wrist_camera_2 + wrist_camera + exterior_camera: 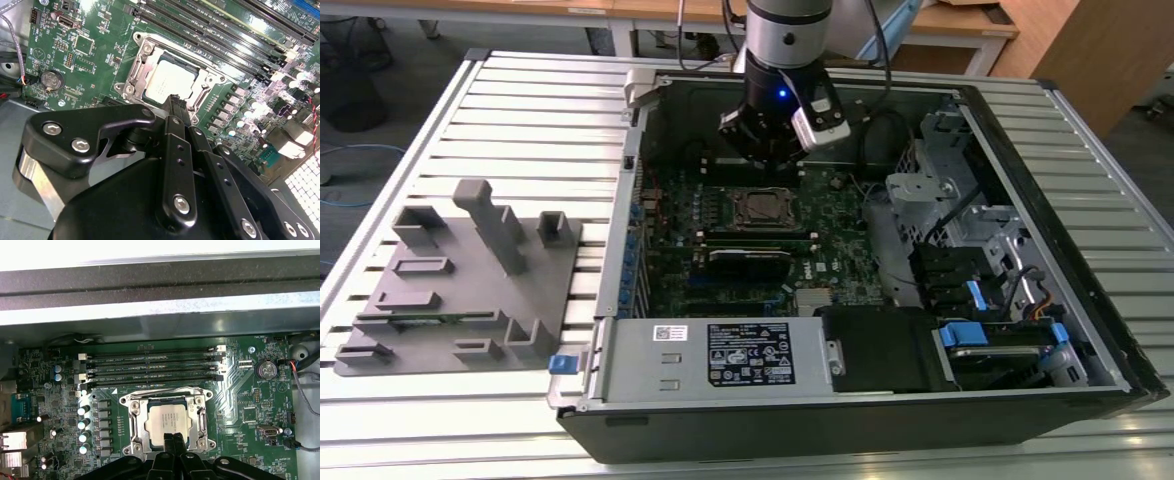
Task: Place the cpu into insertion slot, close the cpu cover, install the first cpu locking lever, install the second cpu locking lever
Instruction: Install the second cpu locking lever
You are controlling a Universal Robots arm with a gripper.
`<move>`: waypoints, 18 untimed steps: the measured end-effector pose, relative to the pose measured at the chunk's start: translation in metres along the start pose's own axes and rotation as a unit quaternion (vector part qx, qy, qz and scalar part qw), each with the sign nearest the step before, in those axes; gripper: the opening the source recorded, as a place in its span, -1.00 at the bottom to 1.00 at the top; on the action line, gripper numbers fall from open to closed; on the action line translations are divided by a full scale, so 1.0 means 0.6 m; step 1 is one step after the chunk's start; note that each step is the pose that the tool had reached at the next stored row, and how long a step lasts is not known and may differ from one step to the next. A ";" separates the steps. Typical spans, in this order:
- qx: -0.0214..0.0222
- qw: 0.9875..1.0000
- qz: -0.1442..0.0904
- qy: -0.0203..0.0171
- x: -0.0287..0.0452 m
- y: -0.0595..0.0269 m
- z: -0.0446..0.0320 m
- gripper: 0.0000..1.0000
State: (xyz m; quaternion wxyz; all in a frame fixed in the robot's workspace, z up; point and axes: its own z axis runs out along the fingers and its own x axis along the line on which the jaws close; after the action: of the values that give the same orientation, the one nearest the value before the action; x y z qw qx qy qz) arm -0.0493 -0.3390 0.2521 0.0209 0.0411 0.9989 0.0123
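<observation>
The cpu (167, 421) (169, 82), pale silver, lies flat in the insertion slot (758, 208) on the green board. The cpu cover (136, 422) (141, 62), a silver frame, lies down around the chip. A thin wire lever (165, 389) runs along the socket edge nearest the memory slots. My gripper (173, 439) (177, 102) (770, 170) hangs just above the socket's edge. Its black fingers are pressed together and hold nothing. In both wrist views the fingertips overlap the chip's near edge.
Long black memory slots (150, 367) lie beside the socket. A coin battery (265, 370) sits on the board. The case wall (801, 85) rises behind the gripper, with drive cages (961, 230) at the exterior view's right. A grey parts fixture (460, 280) stands on the slatted table.
</observation>
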 end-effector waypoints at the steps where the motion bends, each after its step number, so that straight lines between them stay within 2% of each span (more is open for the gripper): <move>1: 0.000 1.000 0.000 0.000 0.000 0.000 0.000 -0.79; 18: 0.000 1.000 0.000 0.000 0.000 -0.005 0.000 -0.79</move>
State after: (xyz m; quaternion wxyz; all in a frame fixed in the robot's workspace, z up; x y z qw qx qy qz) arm -0.0493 -0.3422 0.2521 0.0208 0.0411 0.9989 0.0123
